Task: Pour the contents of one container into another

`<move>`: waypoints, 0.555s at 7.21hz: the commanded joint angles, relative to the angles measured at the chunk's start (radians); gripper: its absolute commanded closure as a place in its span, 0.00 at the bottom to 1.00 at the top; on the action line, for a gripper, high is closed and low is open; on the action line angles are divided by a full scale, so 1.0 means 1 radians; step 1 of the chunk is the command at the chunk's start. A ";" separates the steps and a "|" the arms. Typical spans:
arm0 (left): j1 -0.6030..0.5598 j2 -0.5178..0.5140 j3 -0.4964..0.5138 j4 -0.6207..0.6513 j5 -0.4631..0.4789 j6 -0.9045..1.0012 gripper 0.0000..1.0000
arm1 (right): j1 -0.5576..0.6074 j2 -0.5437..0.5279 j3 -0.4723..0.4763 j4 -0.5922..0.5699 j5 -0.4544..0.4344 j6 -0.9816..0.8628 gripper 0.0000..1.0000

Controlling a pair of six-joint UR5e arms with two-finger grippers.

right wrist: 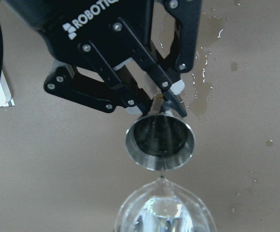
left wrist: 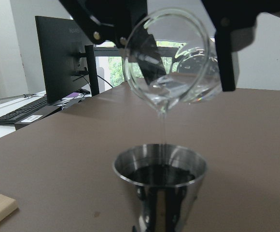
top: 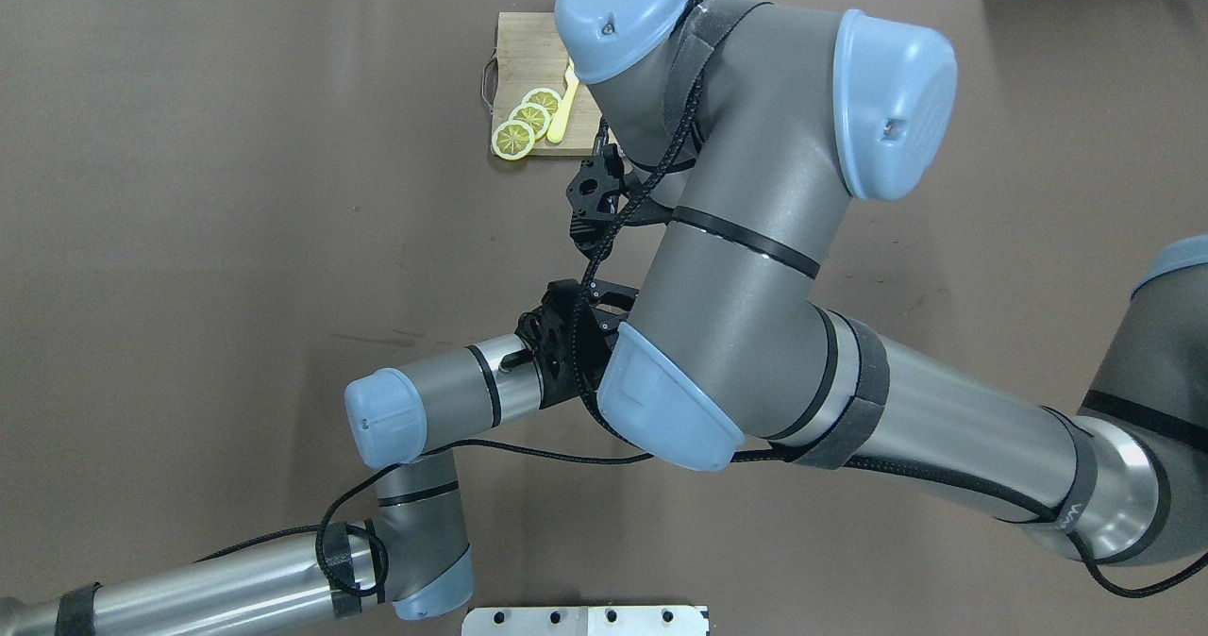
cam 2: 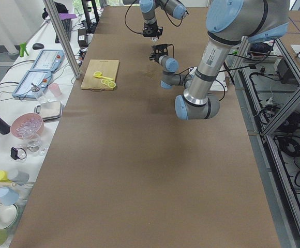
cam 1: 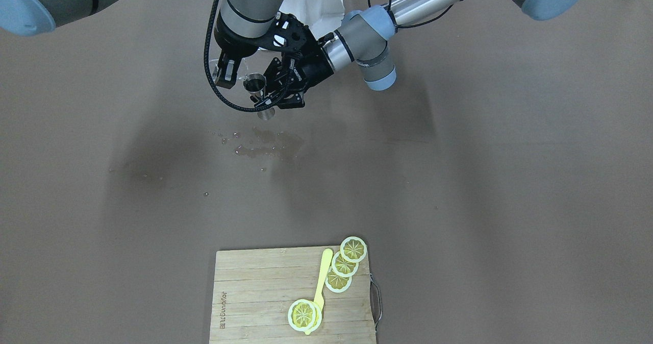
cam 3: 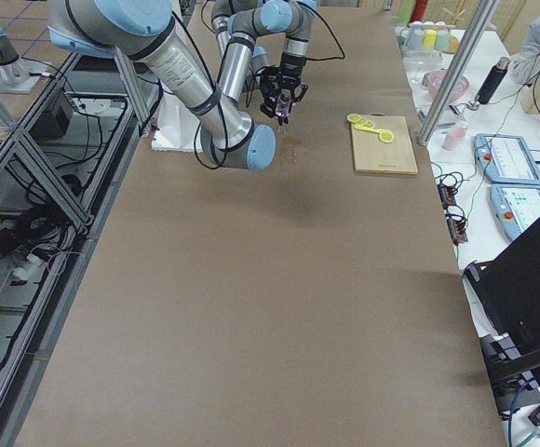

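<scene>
Two containers meet in mid-air above the table (cam 1: 459, 180). The right gripper (left wrist: 174, 48) is clamped round a tipped glass (right wrist: 161, 215). The left gripper (right wrist: 165, 104) pinches the waist of an upright metal cup (left wrist: 160, 166). In the left wrist view the glass sits at 12 o'clock of the cup, with a thin stream (left wrist: 163, 126) falling in. Pouring looks under way. A puddle (cam 1: 268, 145) lies at 6 o'clock of the cup, so the next move likely calls for keeping the spout centred, then righting the glass.

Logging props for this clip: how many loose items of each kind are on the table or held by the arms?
lemon slices: 5
yellow utensil: 1
wooden cutting board: 1
glass beaker: 1
metal jigger: 1
Total: 9
</scene>
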 commanded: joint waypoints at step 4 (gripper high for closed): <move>0.000 0.002 0.000 0.000 0.001 0.000 1.00 | 0.005 0.003 0.037 0.047 0.047 0.006 1.00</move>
